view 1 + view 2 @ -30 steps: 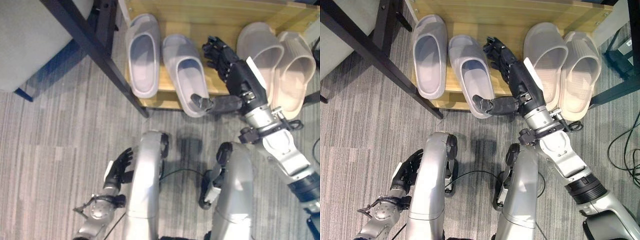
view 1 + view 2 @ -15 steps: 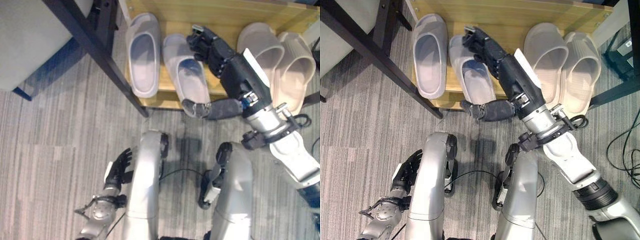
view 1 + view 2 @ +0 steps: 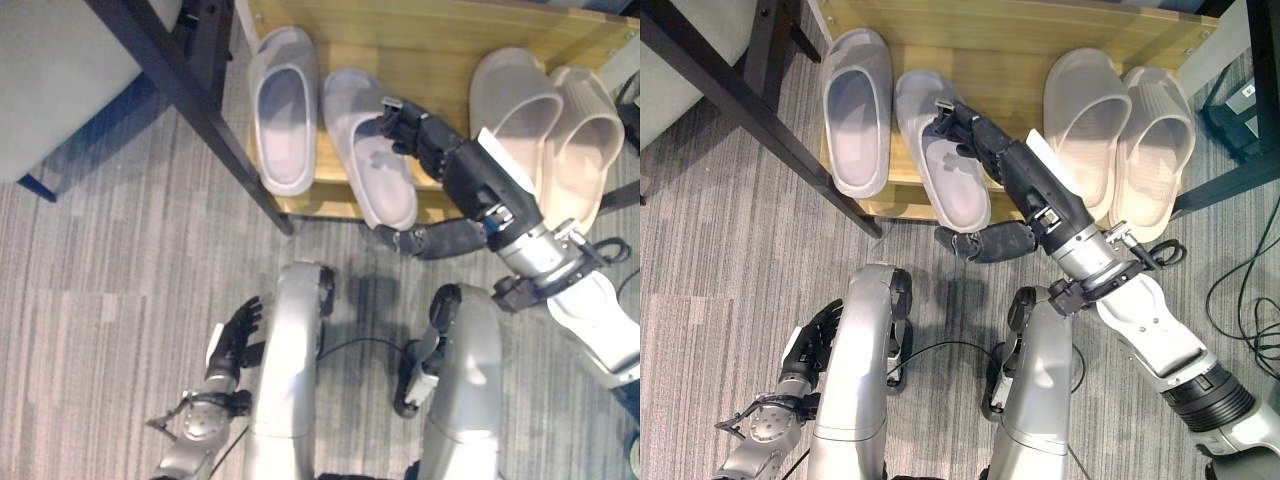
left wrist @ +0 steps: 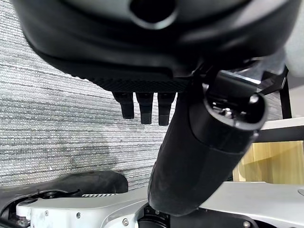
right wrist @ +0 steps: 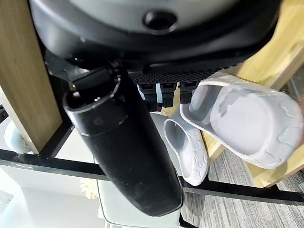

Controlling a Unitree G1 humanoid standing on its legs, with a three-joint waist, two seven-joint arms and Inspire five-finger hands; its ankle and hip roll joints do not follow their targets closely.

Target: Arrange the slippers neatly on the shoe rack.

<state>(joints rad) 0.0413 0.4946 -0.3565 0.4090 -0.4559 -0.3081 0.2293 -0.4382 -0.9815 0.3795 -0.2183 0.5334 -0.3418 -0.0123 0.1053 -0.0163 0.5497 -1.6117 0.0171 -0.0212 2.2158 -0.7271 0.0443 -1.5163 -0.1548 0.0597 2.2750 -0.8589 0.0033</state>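
A wooden shoe rack (image 3: 420, 40) holds two grey slippers on its left and two beige slippers (image 3: 515, 100) (image 3: 590, 130) on its right. The left grey slipper (image 3: 285, 110) lies straight. The second grey slipper (image 3: 370, 170) lies slightly slanted, with its heel over the rack's front edge. My right hand (image 3: 470, 175) lies along that slipper's right side, open. Its fingers (image 3: 400, 115) touch the strap, and its thumb (image 3: 430, 240) sticks out just below the heel. The right wrist view shows this slipper (image 5: 247, 123) beside the fingertips. My left hand (image 3: 235, 340) hangs open low over the carpet.
A black frame bar (image 3: 190, 100) runs diagonally past the rack's left end, with a grey cushion (image 3: 60, 80) behind it. Another black bar (image 3: 1220, 175) and loose cables (image 3: 1240, 300) lie right of the rack. Grey carpet covers the floor in front.
My right hand swung left from the gap between the pairs onto the second grey slipper, then drew back a little. Its thumb dropped from the heel to below it. The slipper barely shifted.
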